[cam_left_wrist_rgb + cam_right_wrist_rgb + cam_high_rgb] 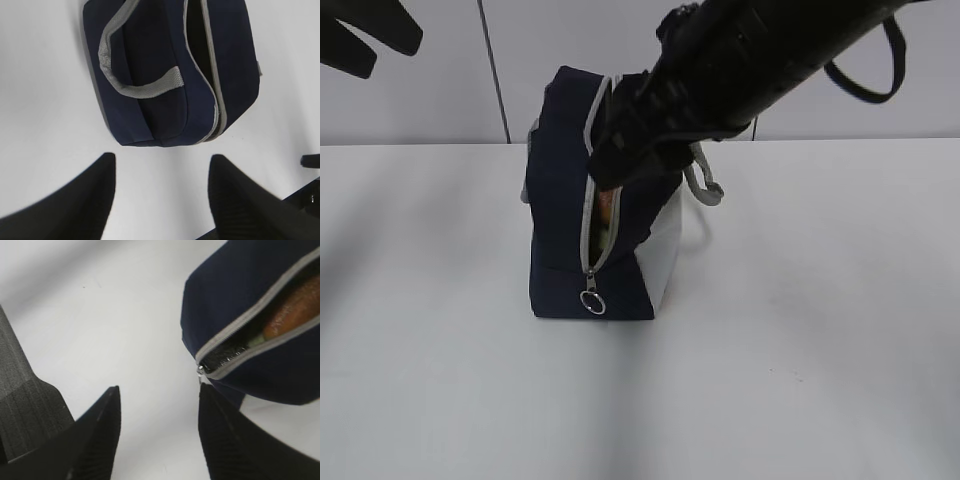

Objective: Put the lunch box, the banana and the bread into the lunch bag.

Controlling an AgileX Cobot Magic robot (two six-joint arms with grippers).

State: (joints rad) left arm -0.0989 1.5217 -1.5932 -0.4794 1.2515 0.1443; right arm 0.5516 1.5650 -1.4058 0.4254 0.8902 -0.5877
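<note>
The bare white worktop (800, 380) fills the foreground of the exterior view. Farther back stands the navy-blue fabric lunch bag (560, 250) with its white side panel, grey zipper and ring pull (592, 301) hanging low at the front. The zipper gapes open. Through the slit, the right wrist view shows a golden-brown rounded piece, seemingly the bread (295, 307), with a sliver of sage green (256, 339) beside it, perhaps the lunch box lid. No banana is visible. The black right arm reaches over the bag top, its pincer (159, 432) spread wide and empty, well above the zipper's end. The left pincer (161, 197) hangs above the worktop near the bag, likewise wide apart, holding nothing. A grey strap handle (131, 86) lies across the bag.
</note>
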